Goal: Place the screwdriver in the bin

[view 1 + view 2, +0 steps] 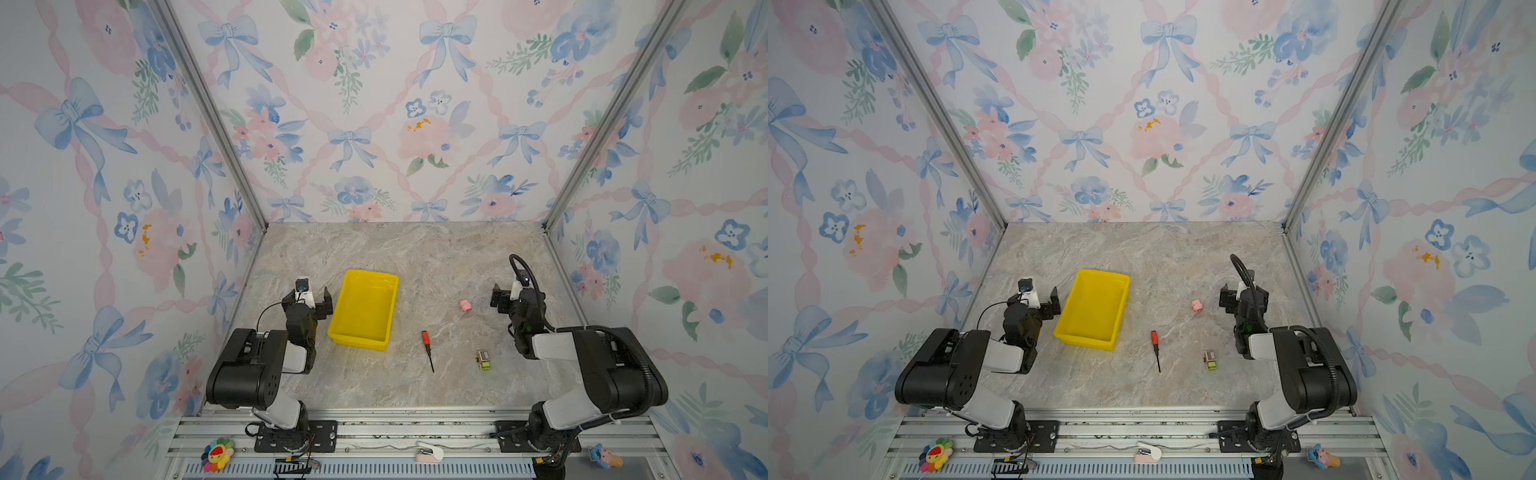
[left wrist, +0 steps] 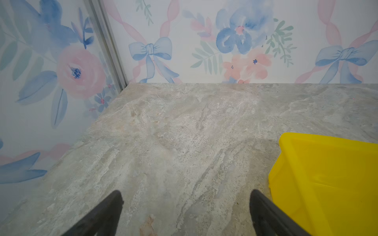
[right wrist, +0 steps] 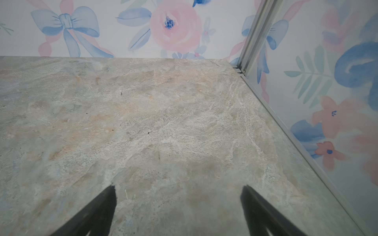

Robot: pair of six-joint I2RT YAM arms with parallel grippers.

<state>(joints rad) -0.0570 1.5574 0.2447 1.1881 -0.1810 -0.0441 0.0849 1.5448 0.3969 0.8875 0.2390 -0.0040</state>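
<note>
Fingers (image 3: 106,204) apart, screwdriver (image 1: 427,348) untouched

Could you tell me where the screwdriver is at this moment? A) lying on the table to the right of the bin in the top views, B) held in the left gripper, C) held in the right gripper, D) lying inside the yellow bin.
A: in both top views the screwdriver lies flat on the table, apart from the bin, and no gripper touches it.

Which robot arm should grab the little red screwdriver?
Probably right. The small red-handled screwdriver lies on the marble table right of the yellow plastic bin, which blocks the left gripper. The right gripper, jaws open, has a clear path.
</note>
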